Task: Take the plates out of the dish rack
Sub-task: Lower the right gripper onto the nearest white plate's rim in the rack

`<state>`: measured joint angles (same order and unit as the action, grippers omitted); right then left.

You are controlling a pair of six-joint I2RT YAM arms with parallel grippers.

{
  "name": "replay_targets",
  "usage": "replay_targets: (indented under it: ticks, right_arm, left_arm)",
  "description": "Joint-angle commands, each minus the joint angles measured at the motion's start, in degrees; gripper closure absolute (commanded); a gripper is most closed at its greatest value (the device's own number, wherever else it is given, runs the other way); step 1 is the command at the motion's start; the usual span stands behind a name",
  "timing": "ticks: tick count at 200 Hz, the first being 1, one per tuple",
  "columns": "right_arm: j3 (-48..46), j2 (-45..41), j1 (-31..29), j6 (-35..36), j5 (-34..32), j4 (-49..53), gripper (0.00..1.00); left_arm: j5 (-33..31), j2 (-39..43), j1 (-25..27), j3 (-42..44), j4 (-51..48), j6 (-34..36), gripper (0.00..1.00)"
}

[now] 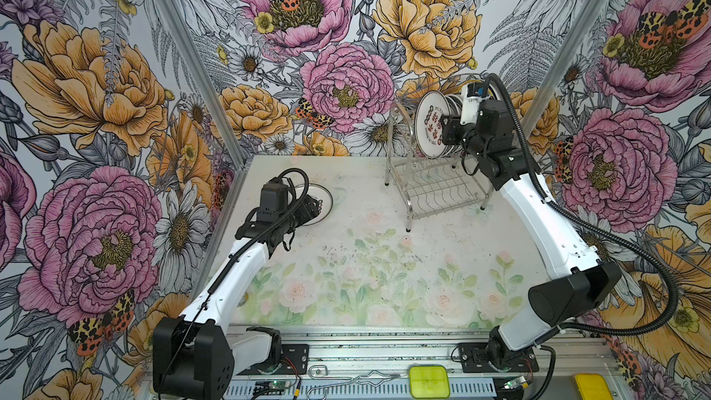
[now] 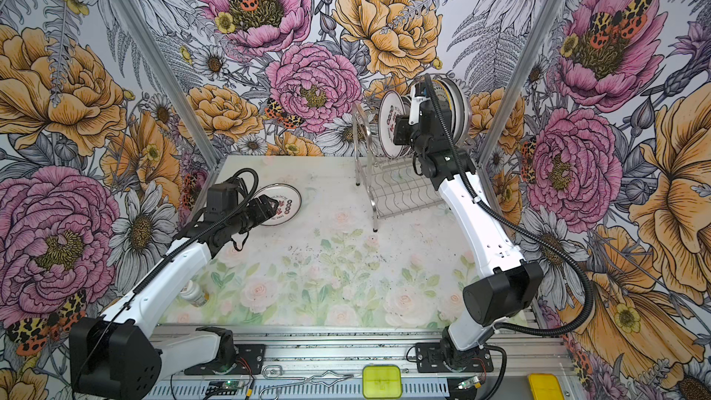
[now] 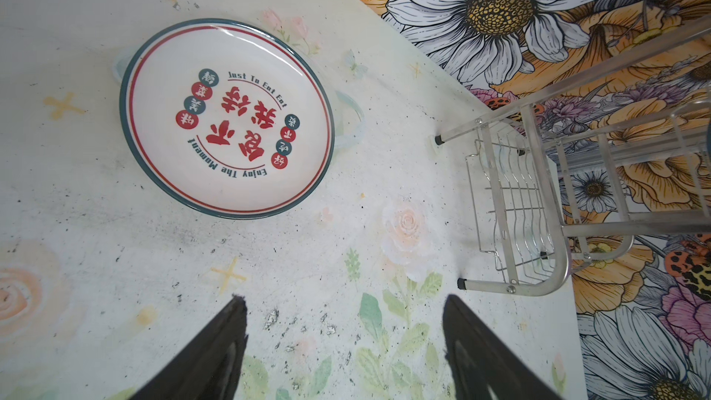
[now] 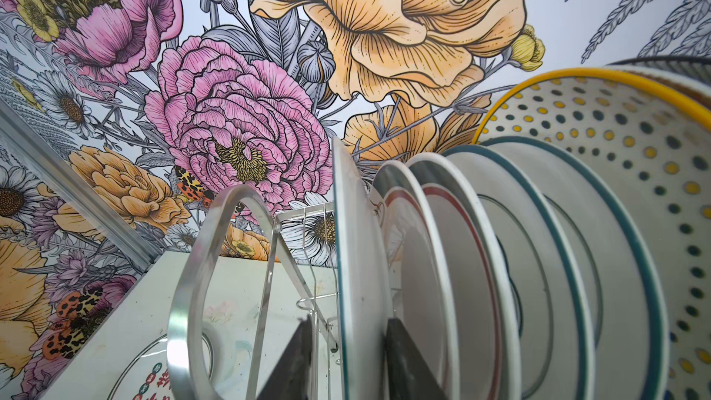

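At table's (image 1: 384, 263) far right corner: rack (image 1: 434, 186), plates (image 4: 500, 263) upright on top tier. Astride front plate (image 1: 433, 125) rim: right gripper (image 4: 348, 321), one finger (image 4: 296, 359) off it, unclamped. Near far left edge: flat plate (image 3: 227, 117); close by, left gripper (image 3: 344, 302), jaws wide apart, empty.

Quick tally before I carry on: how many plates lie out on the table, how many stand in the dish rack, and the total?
Plate flat on the table: 1
Plates standing in the dish rack: 7 visible; more may hide behind
Total visible: 8
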<state>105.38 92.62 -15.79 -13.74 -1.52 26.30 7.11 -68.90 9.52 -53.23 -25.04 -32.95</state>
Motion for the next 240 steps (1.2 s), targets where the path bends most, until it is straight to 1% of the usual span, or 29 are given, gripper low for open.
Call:
replay_targets:
  ticks: [1, 58, 116, 157, 166, 191, 207, 240]
  right_arm:
    - [0.5, 0.8, -0.2, 0.9, 0.2, -0.4, 0.73]
    - [-2.5, 0.0, -0.3, 2.0, -1.3, -0.3, 0.75]
    - [-4.6, -1.2, -1.3, 4.8, -4.8, -0.2, 0.78]
    - [-5.1, -1.1, -2.5, 7.3, -5.8, -0.3, 0.84]
    - [-5.1, -1.1, -2.9, 8.0, -6.5, -0.3, 0.87]
    - [-5.0, -1.2, -4.0, 11.7, -8.8, -0.5, 0.93]
    - [-4.7, -0.9, -4.5, 14.3, -10.7, -0.6, 0.96]
    - [-5.1, -1.2, -4.7, 18.3, -12.4, -2.4, 1.0]
  left_arm:
    - [0.8, 0.0, -0.2, -0.5, 1.4, 0.8, 0.2]
    - [0.4, -0.6, -0.3, -0.3, 1.0, 0.0, 0.2]
    - [0.7, -0.3, -0.3, -0.4, 1.0, 0.0, 0.2]
    - [0.8, -0.1, -0.3, -0.1, 1.0, -0.1, 0.2]
    - [0.8, -0.1, -0.3, -0.1, 1.0, 0.0, 0.21]
    - [1.0, -0.1, -0.3, -0.1, 1.0, 0.0, 0.2]
    - [1.1, -0.1, -0.3, 0.0, 1.0, 0.0, 0.2]
    - [1.2, -0.1, -0.3, -0.1, 1.0, 0.0, 0.21]
